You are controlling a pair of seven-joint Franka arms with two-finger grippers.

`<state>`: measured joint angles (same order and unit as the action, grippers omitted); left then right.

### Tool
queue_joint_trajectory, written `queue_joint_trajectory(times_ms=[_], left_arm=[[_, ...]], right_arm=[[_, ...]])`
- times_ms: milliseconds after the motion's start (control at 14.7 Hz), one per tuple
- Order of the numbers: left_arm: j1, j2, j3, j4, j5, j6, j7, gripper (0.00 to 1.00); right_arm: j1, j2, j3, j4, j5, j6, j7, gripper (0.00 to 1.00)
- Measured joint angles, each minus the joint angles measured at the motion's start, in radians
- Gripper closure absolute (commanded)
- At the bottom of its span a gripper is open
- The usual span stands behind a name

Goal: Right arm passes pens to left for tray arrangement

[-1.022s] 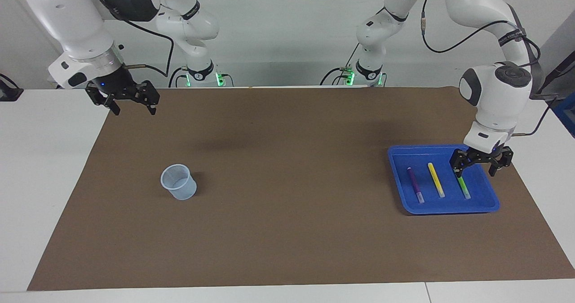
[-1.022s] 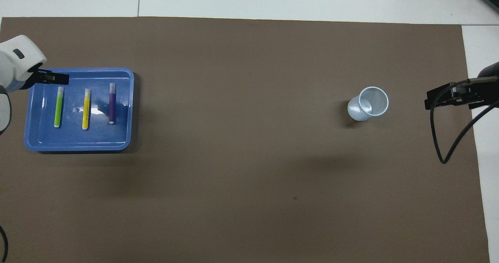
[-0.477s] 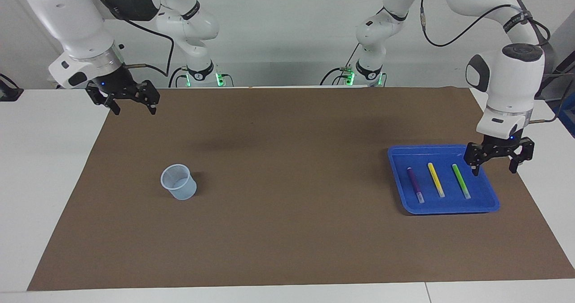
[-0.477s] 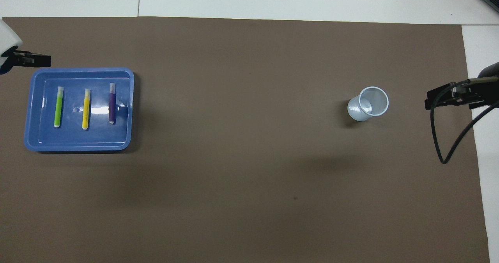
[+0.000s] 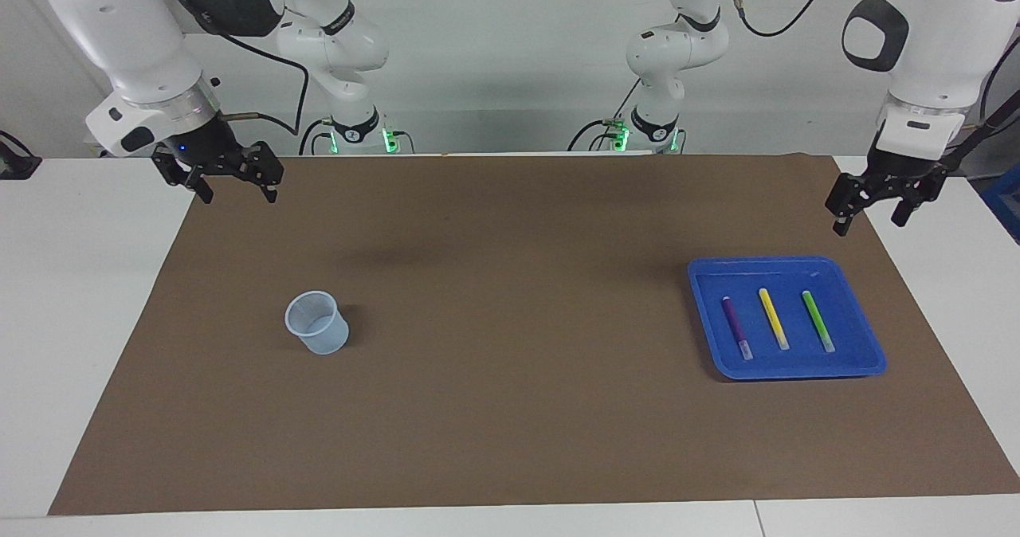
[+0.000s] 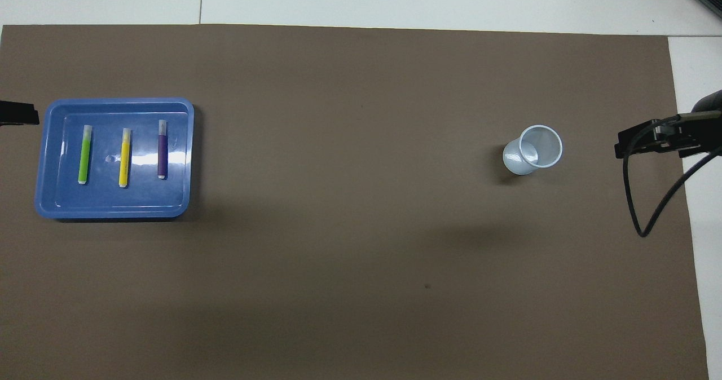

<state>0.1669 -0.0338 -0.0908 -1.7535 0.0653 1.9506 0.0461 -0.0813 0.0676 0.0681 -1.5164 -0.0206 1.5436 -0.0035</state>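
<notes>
Pens (image 5: 774, 319), three, lie in one tray (image 5: 706, 314); one cup (image 5: 317, 323) apart.

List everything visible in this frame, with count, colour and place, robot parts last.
tray: one, glossy blue, on the mat at the left arm's end of the table.
pens: three lying side by side in the tray, apart from each other: purple pen, yellow pen, green pen.
cup: one, translucent pale blue, upright on the mat toward the right arm's end; no pens in it.
mat: one, brown, covering most of the white table.
left gripper: black, open, empty, raised over the mat's edge.
right gripper: black, open, empty, over the mat's edge; this arm waits.
</notes>
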Motion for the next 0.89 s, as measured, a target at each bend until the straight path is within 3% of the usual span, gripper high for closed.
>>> queue_joint_trajectory(times_ms=[886], left_arm=[[-0.146, -0.006, 0.037, -0.018, -0.008, -0.006, -0.008, 0.00]], right_arm=[[0.000, 0.000, 0.000, 0.000, 0.000, 0.000, 0.000, 0.00]])
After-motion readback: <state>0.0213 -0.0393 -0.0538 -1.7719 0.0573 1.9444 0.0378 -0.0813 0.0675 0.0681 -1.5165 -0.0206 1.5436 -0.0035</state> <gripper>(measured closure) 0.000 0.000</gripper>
